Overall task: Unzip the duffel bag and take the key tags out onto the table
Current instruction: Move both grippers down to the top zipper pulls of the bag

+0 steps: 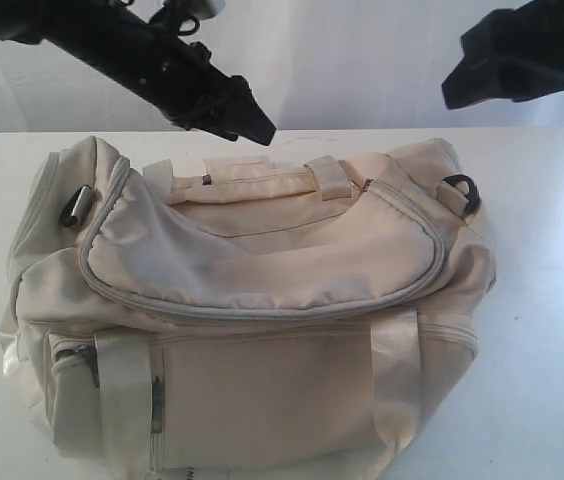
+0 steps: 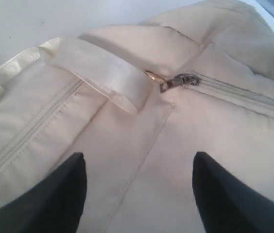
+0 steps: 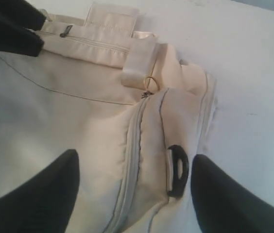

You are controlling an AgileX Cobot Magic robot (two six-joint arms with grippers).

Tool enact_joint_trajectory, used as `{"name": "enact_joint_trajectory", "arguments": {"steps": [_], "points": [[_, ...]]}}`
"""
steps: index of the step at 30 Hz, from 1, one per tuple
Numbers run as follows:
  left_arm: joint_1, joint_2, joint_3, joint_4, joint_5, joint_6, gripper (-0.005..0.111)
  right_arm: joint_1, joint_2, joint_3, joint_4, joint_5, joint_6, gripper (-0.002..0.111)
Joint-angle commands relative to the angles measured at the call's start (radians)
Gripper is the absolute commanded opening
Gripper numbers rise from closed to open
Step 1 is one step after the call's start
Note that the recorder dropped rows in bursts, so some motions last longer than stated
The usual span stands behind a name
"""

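White table, pale backdrop behind, carries the zipped duffel bag.

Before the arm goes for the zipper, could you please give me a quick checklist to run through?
1. The left hand is open and empty: ok.
2. The right hand is open and empty: ok.
3. The zipper pull is visible ahead of the left hand: ok.
4. The duffel bag is unzipped: not ok, its zipper is closed.
5. The key tags are located: cannot tell, none visible.
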Motion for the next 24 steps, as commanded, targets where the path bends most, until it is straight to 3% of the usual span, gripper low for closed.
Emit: {"name": "enact_joint_trajectory", "arguments": {"steps": [1,5,12,16,20,24], "points": [[-0.015,0.112,-0.083,-0.114,-0.019,0.061,0.066,0.037,0.101,-0.045,0.010,-0.026,-0.053,0.061],[-0.015,0.197,-0.145,-0.224,-0.017,0.102,0.066,0.067,0.231,-0.156,0.010,0.041,-0.076,0.061],[-0.015,0.230,-0.182,-0.224,-0.028,0.091,0.066,0.131,0.478,-0.433,-0.004,0.166,-0.099,0.061],[-0.004,0.230,-0.182,-0.192,-0.030,0.066,0.066,0.177,0.626,-0.592,-0.120,0.269,-0.058,0.060],[-0.002,0.241,-0.182,-0.214,-0.034,0.046,0.066,0.186,0.699,-0.660,-0.233,0.297,0.019,0.060],[-0.002,0.282,-0.186,-0.330,-0.027,0.053,0.066,0.186,0.691,-0.681,-0.253,0.297,0.027,0.060]]}}
